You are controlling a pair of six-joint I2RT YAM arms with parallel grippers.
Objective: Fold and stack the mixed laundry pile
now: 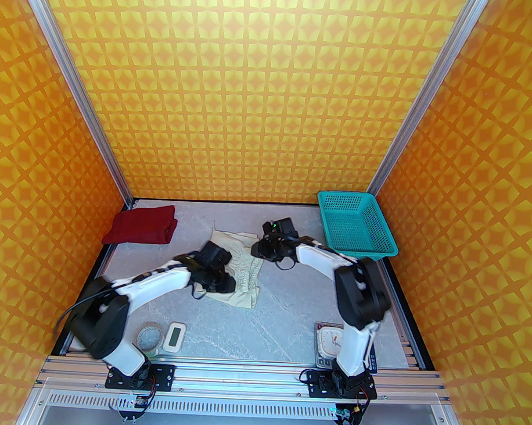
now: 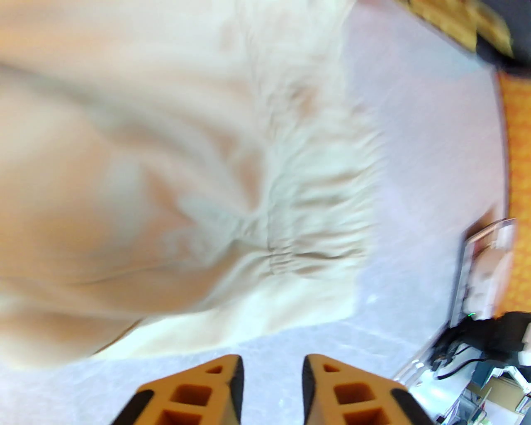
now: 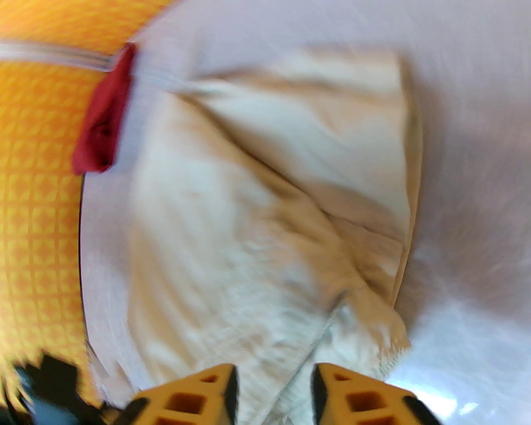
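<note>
Teal basket (image 1: pixel 355 226) stands apart from cream shorts (image 1: pixel 246 268)

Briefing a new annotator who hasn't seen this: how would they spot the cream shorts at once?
On the grey table, look mid-surface, between the folded dark red shirt at the far left and the teal basket at the far right. The shorts lie there, the only pale cream cloth, with a gathered waistband.

Left arm (image 1: pixel 157 283) hides part of the shorts (image 1: pixel 248 270); wrist views blurred.
</note>
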